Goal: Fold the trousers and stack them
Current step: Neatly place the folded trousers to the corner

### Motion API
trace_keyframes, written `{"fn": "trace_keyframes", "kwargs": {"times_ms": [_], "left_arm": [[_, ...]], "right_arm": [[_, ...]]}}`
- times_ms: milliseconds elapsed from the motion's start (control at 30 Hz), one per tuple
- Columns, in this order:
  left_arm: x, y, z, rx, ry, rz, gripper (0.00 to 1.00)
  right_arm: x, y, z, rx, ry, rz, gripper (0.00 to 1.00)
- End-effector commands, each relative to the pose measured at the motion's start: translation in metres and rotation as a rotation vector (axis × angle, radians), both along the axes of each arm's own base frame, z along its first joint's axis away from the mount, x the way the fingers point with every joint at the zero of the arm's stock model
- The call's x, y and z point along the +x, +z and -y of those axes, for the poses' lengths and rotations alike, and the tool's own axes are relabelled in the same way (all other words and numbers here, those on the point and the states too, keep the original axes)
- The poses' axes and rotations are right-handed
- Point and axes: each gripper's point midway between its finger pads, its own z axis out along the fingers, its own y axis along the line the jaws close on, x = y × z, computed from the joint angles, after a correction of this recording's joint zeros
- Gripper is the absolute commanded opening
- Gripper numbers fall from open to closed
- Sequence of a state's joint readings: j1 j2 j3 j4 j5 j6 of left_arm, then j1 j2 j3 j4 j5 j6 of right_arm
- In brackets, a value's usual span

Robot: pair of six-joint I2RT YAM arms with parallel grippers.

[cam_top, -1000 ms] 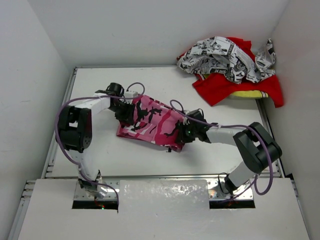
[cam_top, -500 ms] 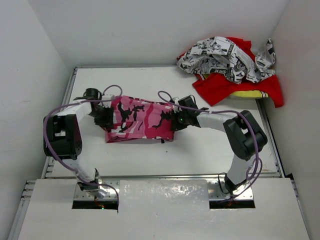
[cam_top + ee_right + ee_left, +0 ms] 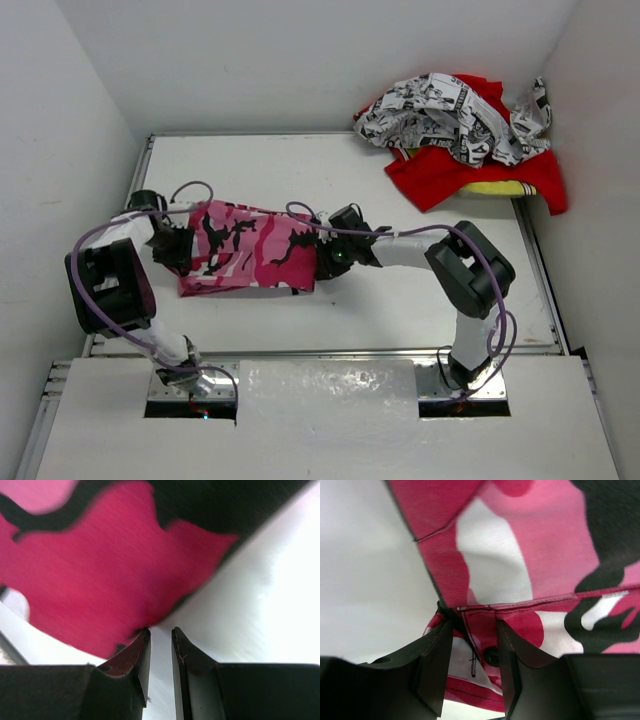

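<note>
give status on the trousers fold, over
left gripper part open on the trousers, button end. right gripper pinching the opposite edge. cloth folded, stretched between both grippers. cloth pile in far right corner, not in the way.

Top view: bright, even light, soft short shadows on the desk (image 3: 400, 300), no glare. Left wrist: sharp at left tool (image 3: 472, 635), trousers (image 3: 520, 555) beyond it slightly soft. Right wrist: cloth ahead of right tool (image 3: 160, 635) blurred, desk to its right blown out white.

Trousers (image 3: 255, 258) front-left of cloth heap (image 3: 460, 125)
</note>
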State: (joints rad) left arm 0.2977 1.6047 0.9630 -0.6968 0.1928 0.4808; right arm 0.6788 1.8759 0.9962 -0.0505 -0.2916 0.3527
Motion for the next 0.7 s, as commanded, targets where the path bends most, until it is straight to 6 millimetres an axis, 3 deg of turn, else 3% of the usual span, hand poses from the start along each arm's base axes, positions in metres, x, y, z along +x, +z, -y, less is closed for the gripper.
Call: {"fn": "trace_keyframes", "kwargs": {"times_ms": [0,67,167,400,567,633,667], "left_arm": [[0.005,0.007,-0.046,0.137,-0.005,0.053,0.38],[0.012,0.012,-0.068,0.178,0.02,0.07,0.38],[0.016,0.017,-0.085,0.187,0.042,0.065,0.38],[0.001,0.023,-0.083,0.164,0.045,0.043,0.4],[-0.016,0.03,-0.081,0.145,0.136,0.006,0.41],[-0.021,0.036,-0.082,0.14,0.166,0.001,0.46],[-0.022,0.04,-0.082,0.138,0.182,0.006,0.54]], "right_arm": [[-0.007,0.011,-0.014,0.097,-0.011,-0.007,0.22],[-0.01,0.013,-0.013,0.102,-0.006,-0.014,0.22],[-0.01,0.017,-0.007,0.077,-0.007,0.001,0.23],[-0.002,0.029,0.021,0.034,-0.068,0.046,0.25],[0.03,0.05,0.068,0.065,-0.248,0.081,0.29],[0.043,0.065,0.093,0.057,-0.325,0.114,0.39],[0.047,0.069,0.103,0.043,-0.347,0.128,0.44]]}}
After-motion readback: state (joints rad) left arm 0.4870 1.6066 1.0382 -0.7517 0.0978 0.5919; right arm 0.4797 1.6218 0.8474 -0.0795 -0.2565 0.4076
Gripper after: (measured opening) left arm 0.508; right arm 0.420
